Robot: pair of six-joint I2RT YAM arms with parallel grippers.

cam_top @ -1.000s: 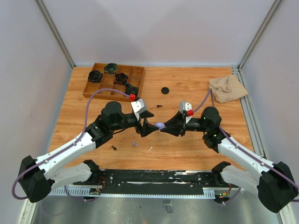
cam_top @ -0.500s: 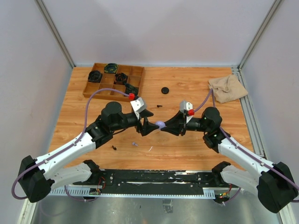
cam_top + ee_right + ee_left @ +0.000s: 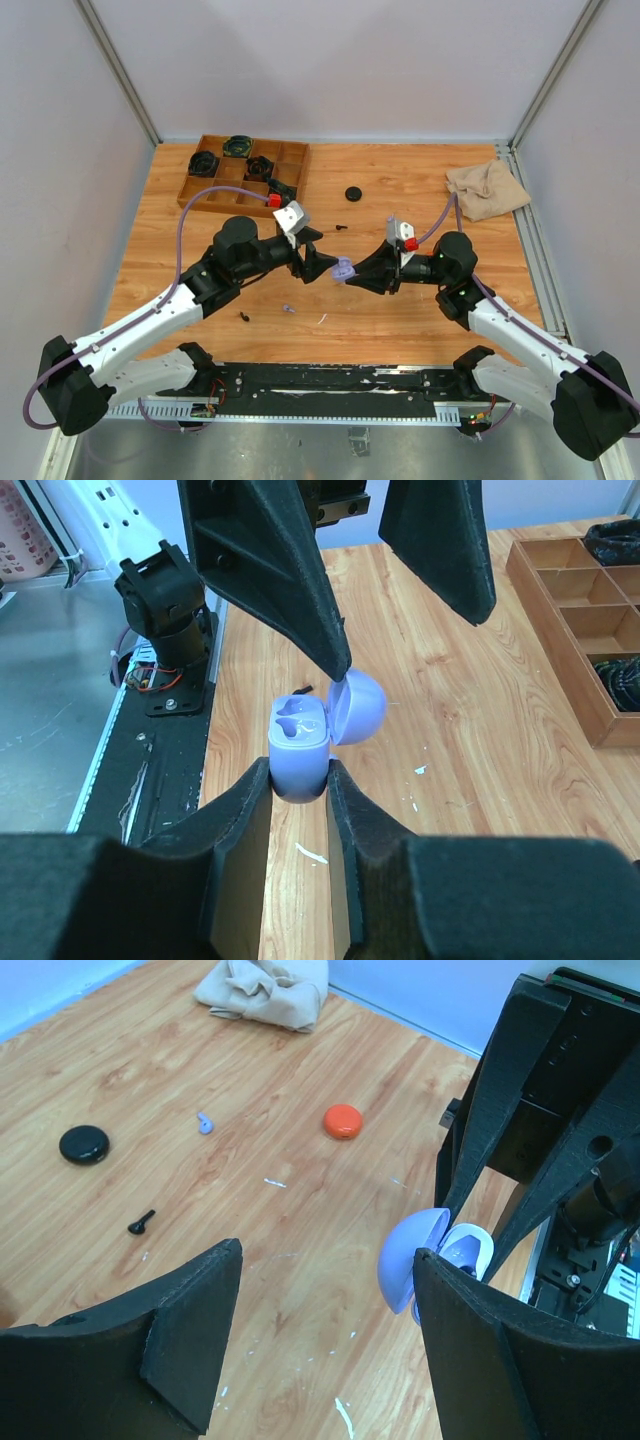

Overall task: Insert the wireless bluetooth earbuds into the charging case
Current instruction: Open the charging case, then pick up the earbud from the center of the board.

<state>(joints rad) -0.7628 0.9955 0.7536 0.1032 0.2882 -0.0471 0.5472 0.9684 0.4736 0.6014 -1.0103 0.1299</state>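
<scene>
Nearest your arm bases, a black earbud (image 3: 245,317) lies on the table (image 3: 420,195) at 8 o'clock from the lavender charging case (image 3: 344,269). A lavender earbud (image 3: 287,309) sits on the same bearing, closer to the case. A thin pale sliver (image 3: 323,319) lies at 7 o'clock from the case. All three lie apart from one another.

Next out, at mid-table, your two grippers meet tip to tip. Your right gripper (image 3: 299,775) is pinching the case's base, its fingers (image 3: 240,820) pressed against either side, and holds it above the wood. The case stands open. Its lid (image 3: 360,708) is swung back toward 2 o'clock in the right wrist view, and two sockets show on the base's top face. Your left gripper (image 3: 328,1250) is spread wide and grips nothing. One fingertip (image 3: 328,645) sits right at the lid's edge, though you cannot tell whether it touches.

Beyond the case, at 12 o'clock, a second black earbud (image 3: 342,227) lies on the wood, with a round black case (image 3: 352,193) farther along that line. In the left wrist view an orange-red case (image 3: 343,1121) rests flat on the wood, well apart from the black one.

Farthest off, a wooden tray (image 3: 292,153) with dark items in some compartments is at 10 o'clock. A crumpled beige cloth (image 3: 487,190) is at 2 o'clock.
</scene>
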